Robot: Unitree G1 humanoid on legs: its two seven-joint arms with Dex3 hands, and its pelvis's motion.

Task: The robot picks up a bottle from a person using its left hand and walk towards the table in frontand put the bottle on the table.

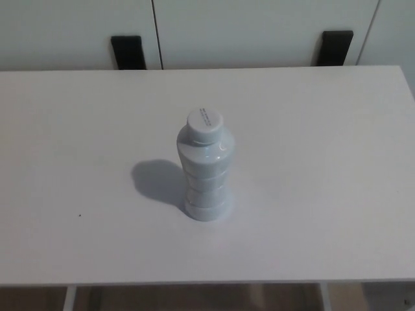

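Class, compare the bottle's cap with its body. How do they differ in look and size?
The cap is narrower than the body. The cap is flat-topped with tiny print; the body is ribbed in rings, with no print showing. The cap looks matt, the body glossy. Both are pale white and stand upright on the table.

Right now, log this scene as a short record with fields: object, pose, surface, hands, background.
object: white ribbed plastic bottle with a white screw cap
pose: upright, standing free near the middle of the tabletop
surface: white rectangular table
hands: neither robot hand in view
background: two black blocks against white panels
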